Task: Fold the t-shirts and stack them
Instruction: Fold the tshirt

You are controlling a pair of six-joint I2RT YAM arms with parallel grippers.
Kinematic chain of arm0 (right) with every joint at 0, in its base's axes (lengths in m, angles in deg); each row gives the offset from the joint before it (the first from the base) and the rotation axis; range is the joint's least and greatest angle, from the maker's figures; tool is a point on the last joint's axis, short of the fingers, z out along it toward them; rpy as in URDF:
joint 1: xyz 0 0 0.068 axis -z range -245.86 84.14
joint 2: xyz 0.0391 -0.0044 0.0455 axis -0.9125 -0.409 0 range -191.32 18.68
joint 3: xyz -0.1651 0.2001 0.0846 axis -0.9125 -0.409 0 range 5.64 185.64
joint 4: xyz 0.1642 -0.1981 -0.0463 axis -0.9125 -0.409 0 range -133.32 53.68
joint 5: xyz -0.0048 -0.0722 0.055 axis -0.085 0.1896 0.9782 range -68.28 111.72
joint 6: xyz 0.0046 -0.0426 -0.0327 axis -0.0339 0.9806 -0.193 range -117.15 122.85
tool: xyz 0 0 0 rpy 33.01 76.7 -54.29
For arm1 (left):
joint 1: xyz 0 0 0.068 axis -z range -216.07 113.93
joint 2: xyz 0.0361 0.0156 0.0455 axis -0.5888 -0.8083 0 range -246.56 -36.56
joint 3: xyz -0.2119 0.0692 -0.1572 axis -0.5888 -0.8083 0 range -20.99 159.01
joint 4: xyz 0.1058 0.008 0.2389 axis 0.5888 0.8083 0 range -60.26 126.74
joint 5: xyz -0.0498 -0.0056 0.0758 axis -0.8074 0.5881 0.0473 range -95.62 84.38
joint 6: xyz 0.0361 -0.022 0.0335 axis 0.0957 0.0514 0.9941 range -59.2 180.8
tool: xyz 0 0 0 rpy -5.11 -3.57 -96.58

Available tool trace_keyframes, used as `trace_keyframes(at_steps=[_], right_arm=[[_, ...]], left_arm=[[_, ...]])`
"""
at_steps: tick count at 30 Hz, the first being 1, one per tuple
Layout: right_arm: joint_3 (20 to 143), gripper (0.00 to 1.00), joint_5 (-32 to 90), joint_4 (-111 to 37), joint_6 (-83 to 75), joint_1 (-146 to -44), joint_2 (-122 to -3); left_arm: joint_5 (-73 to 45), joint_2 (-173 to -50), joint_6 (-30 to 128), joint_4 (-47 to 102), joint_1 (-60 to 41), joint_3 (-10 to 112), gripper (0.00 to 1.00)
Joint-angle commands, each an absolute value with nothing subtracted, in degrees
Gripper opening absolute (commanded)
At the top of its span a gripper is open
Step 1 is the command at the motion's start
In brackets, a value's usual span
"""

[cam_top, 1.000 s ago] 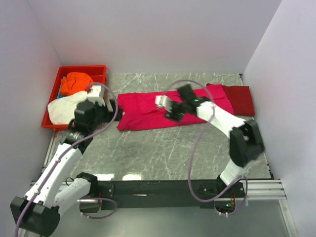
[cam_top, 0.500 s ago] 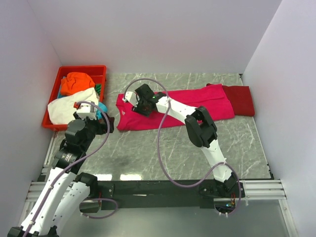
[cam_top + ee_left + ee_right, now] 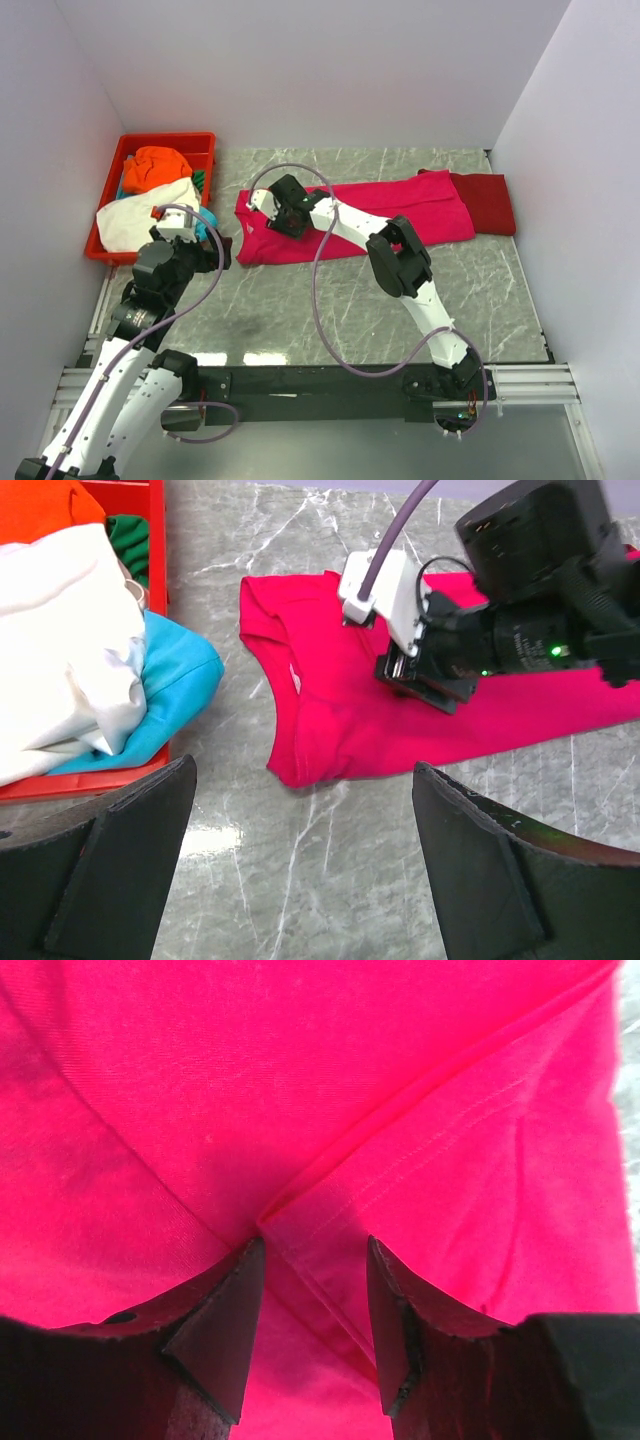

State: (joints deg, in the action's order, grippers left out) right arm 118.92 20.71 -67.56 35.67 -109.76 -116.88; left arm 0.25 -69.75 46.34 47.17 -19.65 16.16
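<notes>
Grey veined marble forms the worktop (image 3: 330,300), and a bright pink-red cloth t-shirt (image 3: 410,212) lies spread flat across its far middle, its long side running left to right. Its right end meets a darker red cloth t-shirt (image 3: 492,203) that lies flat at the far right.

The right arm stretches across to the left part of the pink-red t-shirt, where the right claw (image 3: 308,1248) points down onto the cloth. Its two fingers stand about half apart, with their tips on the fabric at either side of a stitched seam corner. The cloth between them lies flat and ungathered, so the claw grips nothing.

The left claw (image 3: 302,772) hovers over the worktop just to the left of that shirt's left end. Its fingers are spread wide with nothing between them.

At the far left stands a rigid red plastic tray (image 3: 170,138). A bunched orange t-shirt (image 3: 155,166) sits in its far part and a heaped white t-shirt (image 3: 135,216) lies in its near part. A teal t-shirt (image 3: 175,670) spills out from under the white one at the tray's right side. A scrap of green cloth (image 3: 128,535) shows beside the orange one.
</notes>
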Motion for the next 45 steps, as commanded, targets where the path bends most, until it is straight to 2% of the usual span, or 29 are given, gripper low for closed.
trace_keyframes(at_steps=[1, 4, 5, 8, 14, 15, 23, 27, 28, 29, 30, 35, 41, 42, 45], right_arm=[[122.0, 0.51, 19.4, -68.2, 34.8, -110.1, -118.2], [122.4, 0.44, 19.3, -68.4, 34.8, -110.1, -118.8], [122.5, 0.37, 19.4, -68.5, 34.7, -110.1, -118.9], [121.7, 0.32, 19.4, -67.9, 34.4, -110.2, -117.9], [120.3, 0.03, 18.7, -66.2, 34.3, -110.1, -114.6], [120.1, 0.00, 18.8, -66.0, 34.1, -109.9, -114.1], [118.5, 0.00, 15.7, -61.3, 30.3, -107.8, -110.5], [118.1, 0.00, 13.0, -58.9, 27.8, -103.6, -109.8], [118.2, 0.04, 11.5, -58.5, 26.7, -102.9, -109.8], [118.2, 0.19, 11.0, -58.3, 26.2, -102.2, -109.9], [118.3, 0.27, 10.4, -58.2, 25.9, -101.4, -110.0], [118.2, 0.60, 8.0, -58.5, 23.8, -97.0, -109.2], [112.9, 0.64, 18.2, -63.5, 28.8, -94.3, -101.0], [110.3, 0.64, 26.6, -65.5, 31.6, -94.1, -99.3], [101.1, 0.66, 38.0, -73.1, 46.0, -93.0, -91.0]], left_arm=[[-0.4, -69.1, 46.8, 45.4, -19.8, 17.2, 0.94], [-0.4, -69.0, 46.8, 45.4, -19.8, 17.2, 0.94], [-0.4, -69.0, 46.8, 45.4, -19.8, 17.2, 0.94], [-0.7, -69.0, 46.8, 45.4, -19.8, 17.2, 0.94], [-0.9, -69.3, 46.9, 45.3, -19.8, 17.2, 0.94], [-0.8, -69.3, 46.9, 45.3, -19.8, 17.2, 0.94], [-0.8, -69.3, 46.9, 45.2, -19.8, 17.2, 0.94], [-0.8, -69.2, 46.9, 45.3, -19.8, 17.2, 0.94], [-0.8, -69.3, 46.8, 45.3, -19.8, 17.1, 0.94], [-0.8, -69.3, 46.8, 45.4, -19.8, 17.1, 0.94], [-0.8, -69.2, 46.8, 45.2, -19.8, 17.1, 0.94], [-1.5, -69.6, 46.7, 45.1, -19.8, 17.0, 0.94], [-4.1, -71.6, 41.7, 43.8, -19.8, 16.2, 0.95], [-5.0, -72.1, 40.2, 43.8, -19.7, 16.2, 0.95], [-9.4, -75.0, 30.3, 43.0, -19.8, 14.5, 0.93]])
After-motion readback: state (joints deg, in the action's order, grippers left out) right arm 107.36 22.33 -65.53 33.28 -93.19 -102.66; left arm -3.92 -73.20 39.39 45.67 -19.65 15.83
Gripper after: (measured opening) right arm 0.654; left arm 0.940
